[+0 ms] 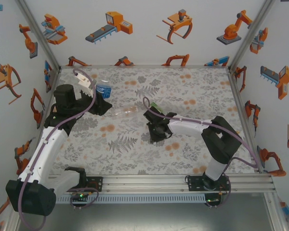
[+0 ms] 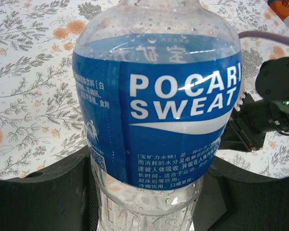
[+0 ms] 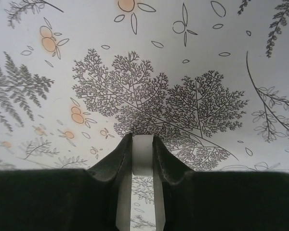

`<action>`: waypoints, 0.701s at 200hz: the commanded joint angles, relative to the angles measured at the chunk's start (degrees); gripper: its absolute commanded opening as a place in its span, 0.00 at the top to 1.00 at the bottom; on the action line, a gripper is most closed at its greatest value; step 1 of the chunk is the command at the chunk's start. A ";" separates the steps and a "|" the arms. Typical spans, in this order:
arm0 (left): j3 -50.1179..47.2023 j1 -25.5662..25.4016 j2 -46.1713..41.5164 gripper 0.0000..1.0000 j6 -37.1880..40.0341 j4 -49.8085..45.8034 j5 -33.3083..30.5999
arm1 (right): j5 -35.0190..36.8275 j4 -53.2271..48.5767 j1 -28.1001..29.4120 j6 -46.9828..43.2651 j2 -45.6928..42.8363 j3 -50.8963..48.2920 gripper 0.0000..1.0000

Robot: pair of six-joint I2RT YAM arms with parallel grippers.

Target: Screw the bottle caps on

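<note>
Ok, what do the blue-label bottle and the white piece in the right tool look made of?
Bottle: clear glossy plastic, from its see-through wall and glare; label looks like shiny printed film. White piece: smooth, matte, probably plastic; seen edge-on.

Far right: the counter (image 1: 202, 91) is bare there, and I could pass freely.
Centre: 1 plain bottle (image 1: 124, 113) lies between the 2 arms, blocking a straight crossing.
Left side: left claw (image 1: 102, 102) is packed with the blue-label bottle (image 2: 156, 110), with no gap beside it.
Right side: right claw (image 3: 142, 144) is pinched on a white cap (image 3: 142, 155), with the counter close beneath.
Behind right wrist: green-label bottle (image 1: 155, 105) crowds it.
Near strip: I see it open.
</note>
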 commanded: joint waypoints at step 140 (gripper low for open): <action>1.04 0.35 4.05 0.95 -0.45 0.18 3.50 | -3.57 0.08 -12.98 5.03 -19.06 -16.09 0.54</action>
